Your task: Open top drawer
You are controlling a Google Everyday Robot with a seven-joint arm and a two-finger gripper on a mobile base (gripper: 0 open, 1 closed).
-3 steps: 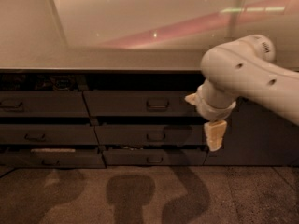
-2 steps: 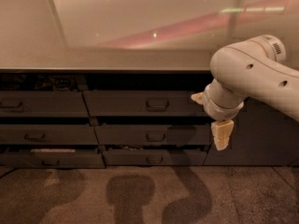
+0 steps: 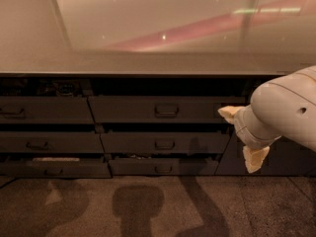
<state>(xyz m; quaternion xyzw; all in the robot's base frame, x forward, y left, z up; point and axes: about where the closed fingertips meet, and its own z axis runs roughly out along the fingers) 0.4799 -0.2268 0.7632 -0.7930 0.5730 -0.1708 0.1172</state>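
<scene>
From my station I see a pale, glossy countertop [image 3: 148,63] carrying a pinkish streak of reflection, a dark cabinet with 3 rows of drawers beneath it, and a speckled brown floor [image 3: 74,211] crossed by shadows. The top drawer [image 3: 128,110] faces me, its long axis running left to right, with its loop handle [image 3: 166,110] centred on the front. The gripper [image 3: 242,136] hangs at the drawer's right end, well right of the handle. Its 2 cream fingers [image 3: 256,158] are spread apart and hold nothing, the upper one overlapping the drawer front.
</scene>
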